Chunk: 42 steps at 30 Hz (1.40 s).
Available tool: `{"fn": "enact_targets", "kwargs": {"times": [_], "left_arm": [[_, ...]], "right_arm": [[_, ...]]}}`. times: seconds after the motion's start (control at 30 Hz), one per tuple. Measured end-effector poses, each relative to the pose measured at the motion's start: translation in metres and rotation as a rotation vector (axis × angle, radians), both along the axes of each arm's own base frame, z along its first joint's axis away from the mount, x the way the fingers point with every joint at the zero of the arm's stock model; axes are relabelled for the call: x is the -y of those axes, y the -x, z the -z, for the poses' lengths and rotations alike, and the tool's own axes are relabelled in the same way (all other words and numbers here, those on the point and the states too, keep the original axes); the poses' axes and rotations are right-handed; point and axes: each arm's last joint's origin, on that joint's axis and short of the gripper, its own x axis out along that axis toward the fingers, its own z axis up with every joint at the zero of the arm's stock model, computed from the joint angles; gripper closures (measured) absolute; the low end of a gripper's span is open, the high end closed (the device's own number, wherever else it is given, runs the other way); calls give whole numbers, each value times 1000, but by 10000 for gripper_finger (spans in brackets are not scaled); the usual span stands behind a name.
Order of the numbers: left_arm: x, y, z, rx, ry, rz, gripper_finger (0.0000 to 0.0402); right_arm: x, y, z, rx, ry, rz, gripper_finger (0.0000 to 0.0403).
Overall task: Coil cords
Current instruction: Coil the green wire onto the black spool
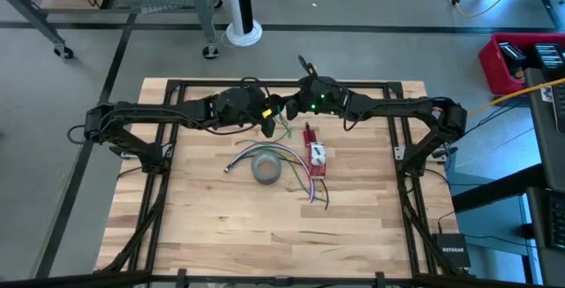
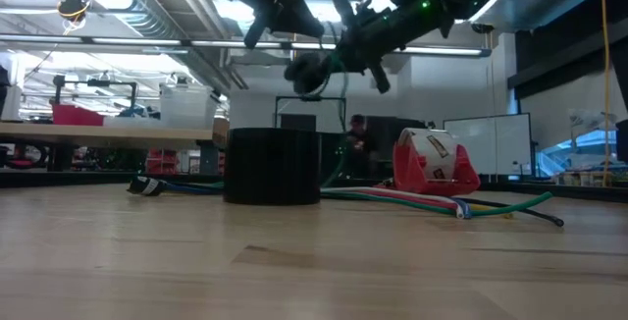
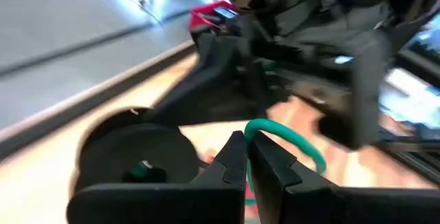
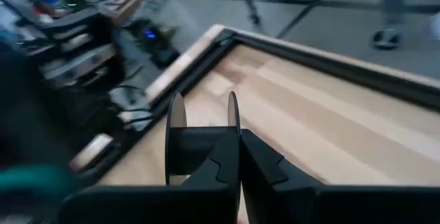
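Both arms meet above the far middle of the table. My left gripper (image 1: 266, 120) (image 3: 246, 143) is shut on a thin green cord (image 3: 283, 136). The cord hangs down (image 1: 284, 132) (image 2: 342, 133) toward the table. My right gripper (image 1: 286, 109) (image 4: 240, 136) is shut at a small black spool (image 4: 199, 138). The spool is held in the air (image 2: 309, 73) and shows beside my left fingers in the left wrist view (image 3: 130, 157). Where the cord's ends lie is hidden. My left gripper pinches the green cord between its two fingertips, at a bend of the cord (image 3: 256, 125). The cord arches away from the tips and hangs slack, lifted off the table there. My right gripper is shut at the rim of one spool flange (image 4: 234, 114). The fingers lie edge-on to the flange, and the spool is held clear of the table.
A grey tape roll (image 1: 267, 166) (image 2: 273, 166) lies on the table below the grippers. A red tape dispenser (image 1: 315, 155) (image 2: 432, 168) stands to its right. Several coloured cords (image 1: 305, 182) (image 2: 471, 205) lie spread around both. A person (image 2: 355, 138) shows far behind.
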Motion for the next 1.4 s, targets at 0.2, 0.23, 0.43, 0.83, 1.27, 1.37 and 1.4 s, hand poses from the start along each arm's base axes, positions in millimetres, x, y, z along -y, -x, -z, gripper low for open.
{"fn": "enact_targets", "kwargs": {"times": [0.2, 0.23, 0.43, 0.83, 1.27, 1.37, 1.4], "left_arm": [[-7, 5, -3, -8, -25, -49, 401], [-6, 5, -2, -16, -22, -45, 401], [6, 5, 5, -97, -7, 32, 399], [10, 13, 25, -386, -108, 136, 295], [16, 21, 52, -485, -79, -39, 258], [24, 13, 62, -353, -112, -17, 267], [26, 13, 67, -325, -116, -12, 271]], "right_arm": [[-2, 1, 5, -59, -16, -11, 400], [-1, 2, 6, -71, -10, 7, 400], [12, 8, 8, -109, 48, 85, 400], [18, 13, 3, -92, 37, 58, 400], [17, 13, 4, -114, 51, 48, 400], [17, 13, 4, -110, 57, 46, 400], [17, 13, 4, -108, 60, 45, 400]]}}
